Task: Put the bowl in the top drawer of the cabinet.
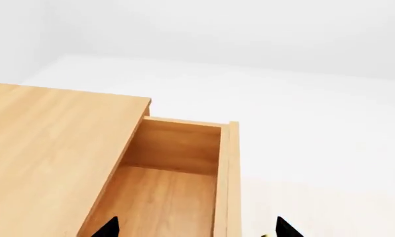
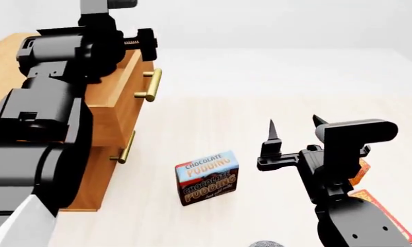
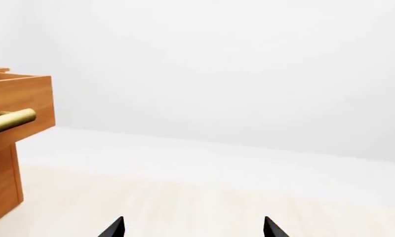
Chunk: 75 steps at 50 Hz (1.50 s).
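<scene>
The light-brown cabinet stands at the left, its top drawer pulled out, brass handle on the front. In the left wrist view the drawer's inside shows bare wood. My left gripper hangs open over the drawer's front wall, nothing between its fingers; in the head view it is mostly hidden by the arm. My right gripper is open and empty above the floor, well right of the cabinet. A grey speckled sliver at the bottom edge looks like the bowl.
A chocolate pudding box stands on the floor between the cabinet and my right arm. Orange-red boxes lie partly hidden behind the right arm. The lower drawer's brass handle sticks out under the top one. Pale floor stretches to the right.
</scene>
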Tool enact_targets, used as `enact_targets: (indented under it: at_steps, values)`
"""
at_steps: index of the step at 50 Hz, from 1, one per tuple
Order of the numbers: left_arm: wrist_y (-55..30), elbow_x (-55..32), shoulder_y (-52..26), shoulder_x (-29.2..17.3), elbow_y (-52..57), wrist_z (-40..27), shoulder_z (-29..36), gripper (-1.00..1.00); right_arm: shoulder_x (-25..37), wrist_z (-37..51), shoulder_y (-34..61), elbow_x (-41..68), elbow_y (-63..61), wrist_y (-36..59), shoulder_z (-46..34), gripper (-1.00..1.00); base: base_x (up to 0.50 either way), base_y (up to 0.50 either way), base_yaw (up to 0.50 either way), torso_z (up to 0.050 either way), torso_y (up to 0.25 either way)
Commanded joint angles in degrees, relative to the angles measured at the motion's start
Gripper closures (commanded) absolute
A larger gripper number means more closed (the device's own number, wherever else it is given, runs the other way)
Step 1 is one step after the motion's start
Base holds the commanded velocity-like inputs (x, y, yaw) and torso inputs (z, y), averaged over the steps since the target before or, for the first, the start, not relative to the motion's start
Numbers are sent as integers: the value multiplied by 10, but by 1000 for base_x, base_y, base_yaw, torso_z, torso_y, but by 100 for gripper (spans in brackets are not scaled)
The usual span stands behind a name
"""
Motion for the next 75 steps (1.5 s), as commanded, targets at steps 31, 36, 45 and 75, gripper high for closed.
enact_targets:
  at_steps: [31,36,45,75]
  values:
    - [-21,76,23,9,-21,3,-152,-100,-2,4,-18,9,35,-50,15,-100,0,0,0,0,0]
    - [-47,75,18,12,-21,-22,-173,-100,-1,5,-19,8,41,-53,12,-100,0,0,0,0,0]
    - [-81,51,15,6,-21,-3,-246,-100,0,6,-23,12,46,-59,15,-100,0,0,0,0,0]
    - [-131,54,14,21,-21,4,-394,-100,14,6,-34,26,42,-54,19,-100,0,0,0,0,0]
